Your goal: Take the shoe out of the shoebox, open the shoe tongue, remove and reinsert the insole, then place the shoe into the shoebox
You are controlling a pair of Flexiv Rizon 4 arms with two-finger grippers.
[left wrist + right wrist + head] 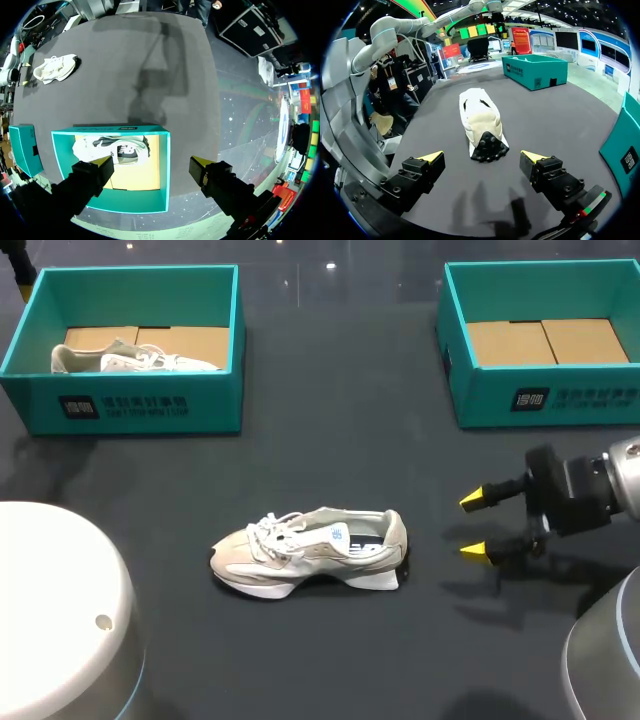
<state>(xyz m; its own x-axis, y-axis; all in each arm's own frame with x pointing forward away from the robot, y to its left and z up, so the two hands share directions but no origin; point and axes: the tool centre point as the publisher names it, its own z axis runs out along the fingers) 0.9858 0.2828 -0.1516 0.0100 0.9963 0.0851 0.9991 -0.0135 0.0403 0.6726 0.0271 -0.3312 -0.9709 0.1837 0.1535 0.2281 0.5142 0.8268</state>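
Lying heel-first ahead of right fingers (474, 500), apart: shoe (310, 550) | right fingers spread, empty | left fingers (104, 163) spread above shoebox (166, 170)

Silver right arm (625, 475) has black, yellow-tipped jaws.

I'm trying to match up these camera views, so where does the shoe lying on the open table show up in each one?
Head view: the shoe lies mid-way across the table, ahead of the right gripper.
Left wrist view: far off, beyond the teal shoebox under the left gripper.
Right wrist view: straight ahead of the gripper, heel nearest.
Shared landmark: that teal shoebox, holding the other shoe.
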